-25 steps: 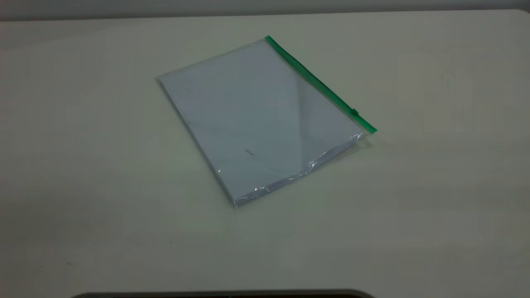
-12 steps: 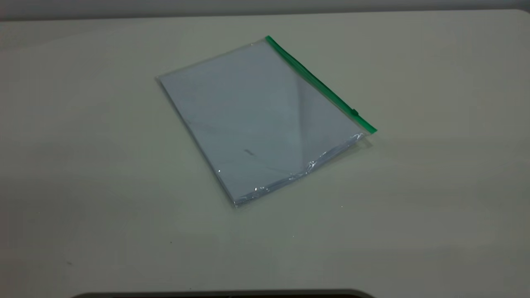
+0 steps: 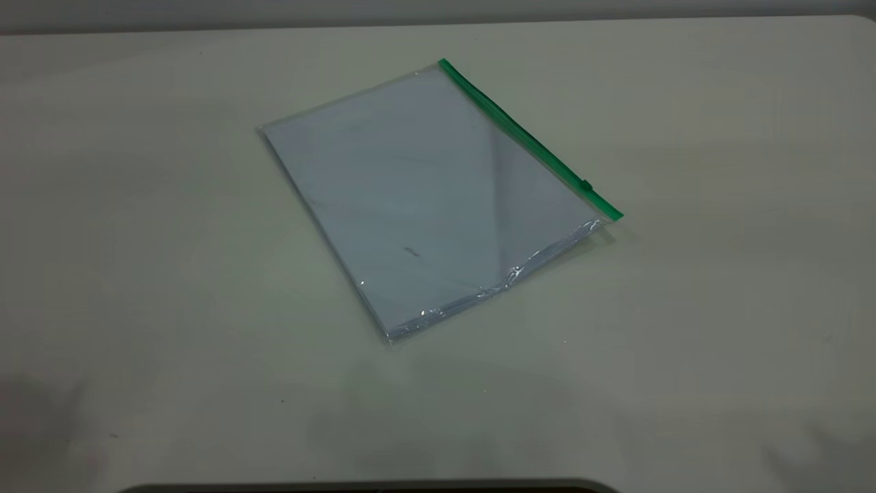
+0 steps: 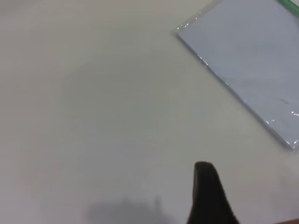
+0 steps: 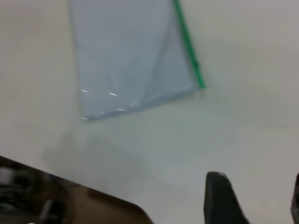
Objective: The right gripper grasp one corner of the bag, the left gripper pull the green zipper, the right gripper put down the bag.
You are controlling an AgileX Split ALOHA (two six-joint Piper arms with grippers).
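Exterior view: the bag (image 3: 424, 198) is lying ungrasped on the table (image 3: 718, 308), green zipper (image 3: 530, 140) unpulled, while the right hand (image 5: 254, 200) is hovering partly open and the left hand (image 4: 210, 196), spread wide, is waiting well apart.

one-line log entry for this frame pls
stage: pre-grasp | bag: flat on table, untouched | zipper: slider near front corner | left hand, right hand: off bag

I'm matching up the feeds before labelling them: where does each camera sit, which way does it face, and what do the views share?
Exterior view: outside the rig, looking down across the table at the bag and its green zipper; no arm shows.
Left wrist view: on the left arm, facing the table; one dark finger of the left gripper shows, the bag beyond it.
Right wrist view: on the right arm, facing down; the right gripper shows with its fingers apart.
Shared: all three show the bag and zipper.
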